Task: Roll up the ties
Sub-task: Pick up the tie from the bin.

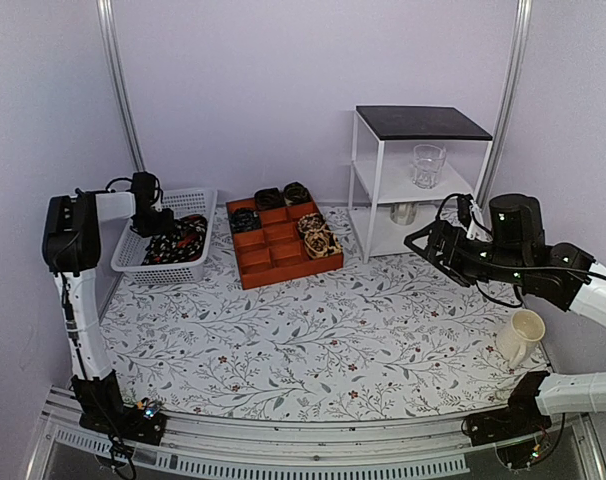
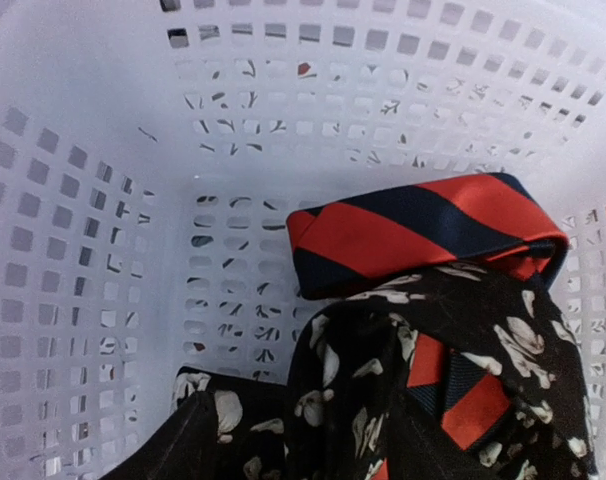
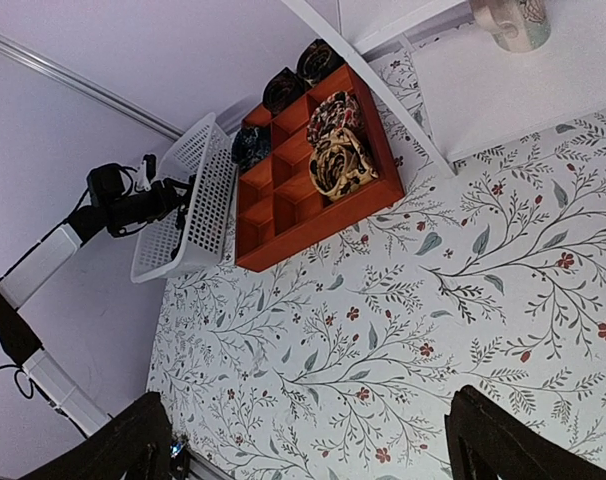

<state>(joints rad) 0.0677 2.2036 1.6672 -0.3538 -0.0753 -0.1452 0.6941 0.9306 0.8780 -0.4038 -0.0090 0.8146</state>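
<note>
A white basket (image 1: 198,197) at the back left holds loose ties (image 1: 179,240). In the left wrist view a red-and-navy striped tie (image 2: 423,230) lies under a black tie with pale flowers (image 2: 383,340). My left gripper (image 1: 151,222) is down inside the basket. Its dark fingers (image 2: 178,440) stand apart on either side of a fold of the floral tie, at midpoint (image 2: 308,445). Several rolled ties (image 1: 321,240) sit in a red divided tray (image 1: 283,268). My right gripper (image 1: 415,242) hangs open and empty above the table at the right, fingers wide apart in its own view (image 3: 313,440).
A white shelf unit (image 1: 381,190) with a black top stands at the back right, with a glass (image 1: 428,165) on its middle shelf. A cream mug (image 1: 520,337) stands near the right edge. The right wrist view also shows the tray (image 3: 313,228) and basket (image 3: 198,215).
</note>
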